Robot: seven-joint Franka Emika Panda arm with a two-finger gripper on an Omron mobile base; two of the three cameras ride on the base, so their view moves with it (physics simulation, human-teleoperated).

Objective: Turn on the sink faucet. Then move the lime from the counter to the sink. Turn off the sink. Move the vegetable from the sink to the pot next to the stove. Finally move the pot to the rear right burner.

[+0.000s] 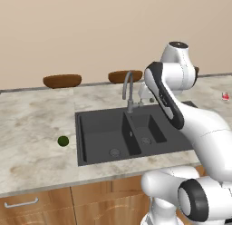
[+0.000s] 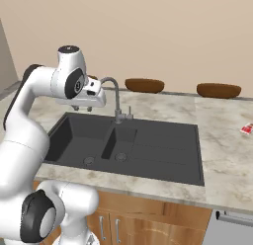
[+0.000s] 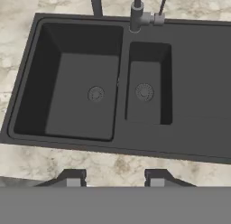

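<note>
Lime (image 1: 63, 140): we log it on the desk (image 1: 31, 129), left of the sink (image 1: 102, 133), close to the basin rim. Sink faucet (image 1: 128, 90): no water visible to us, so we judge the first step unfinished, all later steps pending. End effector (image 3: 115, 175): hanging above the sink, fingers partly apart, nothing between them. Pot and stove: not catalogued here.

Matt charcoal sink (image 3: 194, 83), grey metal faucet (image 1: 128, 90), marbled stone counter (image 1: 36, 124), glossy wooden cabinet fronts (image 1: 90, 203).
</note>
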